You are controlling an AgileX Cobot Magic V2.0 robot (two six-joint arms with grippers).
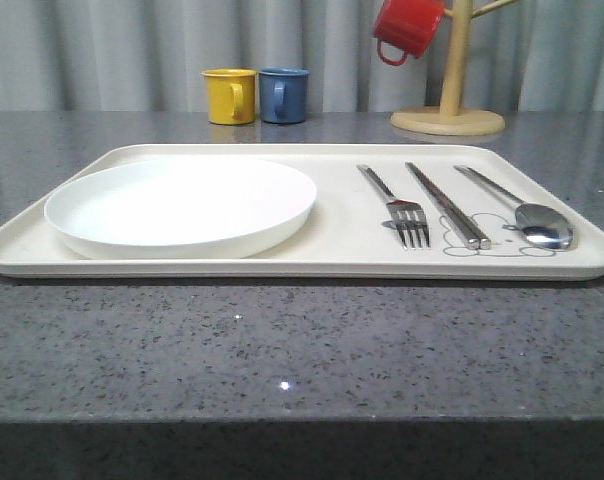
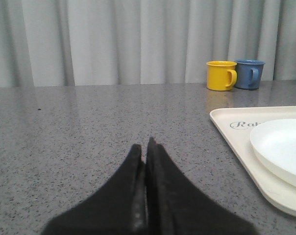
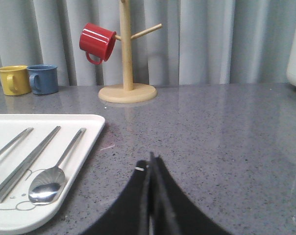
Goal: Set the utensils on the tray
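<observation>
The cream tray (image 1: 332,262) lies across the middle of the table. On its right half rest a silver fork (image 1: 400,211), a pair of chopsticks (image 1: 447,205) and a spoon (image 1: 527,215), side by side. In the right wrist view the spoon (image 3: 49,185) and chopsticks (image 3: 25,166) lie on the tray (image 3: 86,144), off to the side of my right gripper (image 3: 149,164), which is shut with nothing in it over bare table. My left gripper (image 2: 143,148) is shut and empty over the grey table, beside the tray's (image 2: 236,139) other end.
A round white plate (image 1: 182,205) fills the tray's left half. A yellow mug (image 1: 229,96) and a blue mug (image 1: 283,95) stand at the back. A wooden mug tree (image 1: 449,110) holding a red mug (image 1: 406,26) stands at the back right.
</observation>
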